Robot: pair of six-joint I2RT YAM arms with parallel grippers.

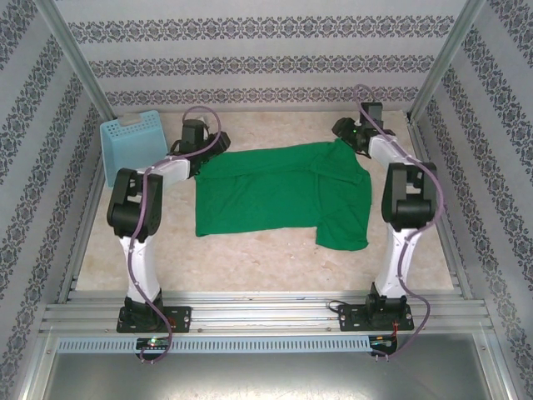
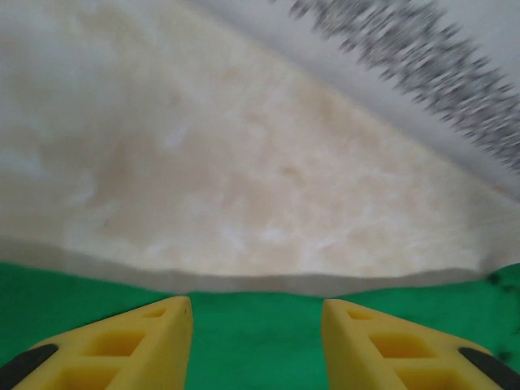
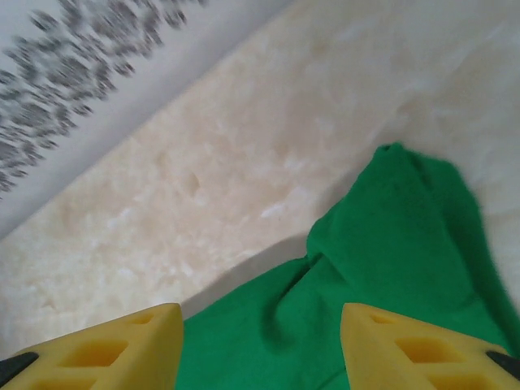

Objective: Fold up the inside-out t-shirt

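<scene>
The inside-out t-shirt [image 1: 275, 196] lies flat on the far half of the table [image 1: 250, 258], its long axis running left to right, with one flap reaching toward the near edge on the right. The left gripper [image 2: 256, 313] hovers over the shirt's far left corner, and its yellow fingers [image 2: 138, 337] are parted with flat green cloth below them, nothing pinched. The right gripper [image 3: 260, 317] stands likewise over the far right corner, jaws part open above a rumpled peak of cloth. The shirt stretches away from both toward the near edge. Each arm is nearest its own end, so a two-handed pinch along that far hem seems likely.
</scene>
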